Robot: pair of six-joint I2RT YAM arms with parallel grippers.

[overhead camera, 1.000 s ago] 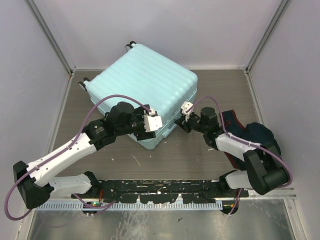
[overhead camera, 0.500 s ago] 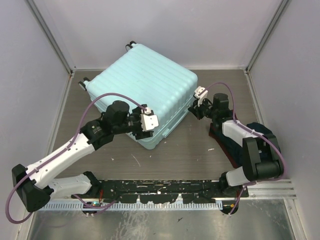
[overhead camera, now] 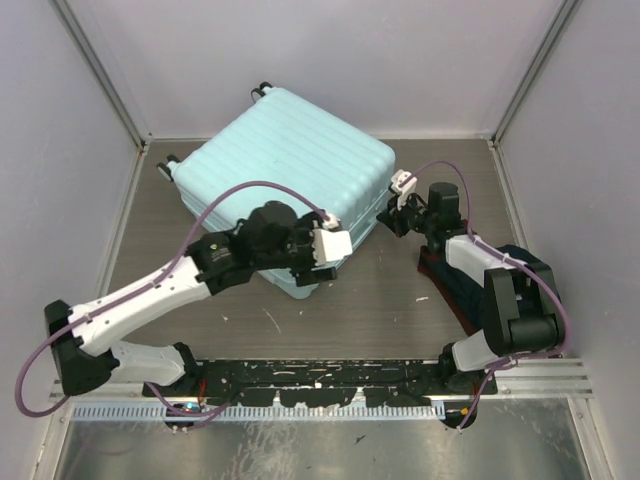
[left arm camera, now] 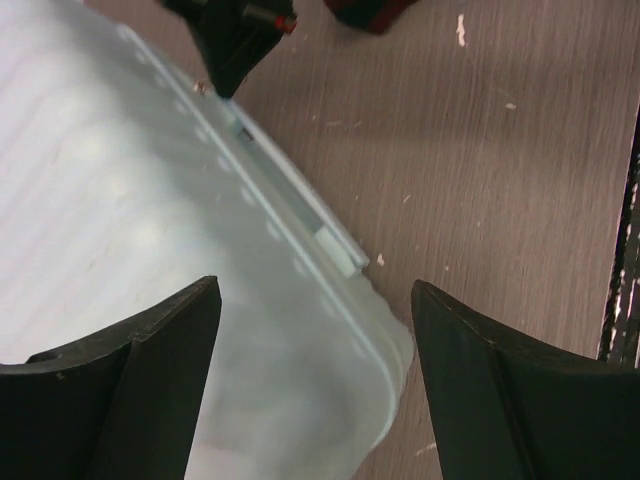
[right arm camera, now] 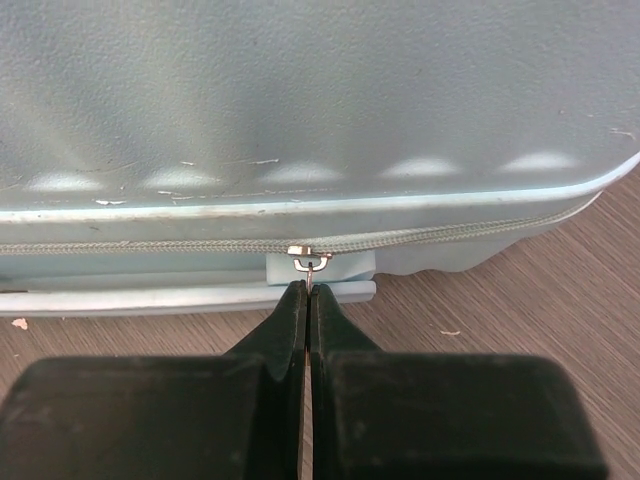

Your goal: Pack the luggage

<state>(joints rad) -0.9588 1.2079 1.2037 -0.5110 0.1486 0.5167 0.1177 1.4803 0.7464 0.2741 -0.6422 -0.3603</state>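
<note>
The luggage [overhead camera: 290, 165], a pale mint ribbed hard-shell suitcase, lies closed on the table with its small dark wheels at the back. My right gripper [overhead camera: 389, 218] is at its right side. In the right wrist view that gripper [right arm camera: 308, 291] is shut on the small metal zip pull [right arm camera: 309, 263] of the grey zip [right arm camera: 150, 245]. My left gripper [overhead camera: 325, 258] hangs open over the suitcase's near corner. In the left wrist view the left gripper [left arm camera: 315, 305] has that rounded corner [left arm camera: 330, 370] between its fingers [left arm camera: 150, 380], not touching it.
A dark navy and red bundle [overhead camera: 480, 285] lies on the table under my right arm. White walls close in the table on three sides. A black rail [overhead camera: 320, 375] runs along the near edge by the arm bases.
My right gripper travelled back along the suitcase's right side, then held still. My left gripper shifted right along the near edge to the corner.
</note>
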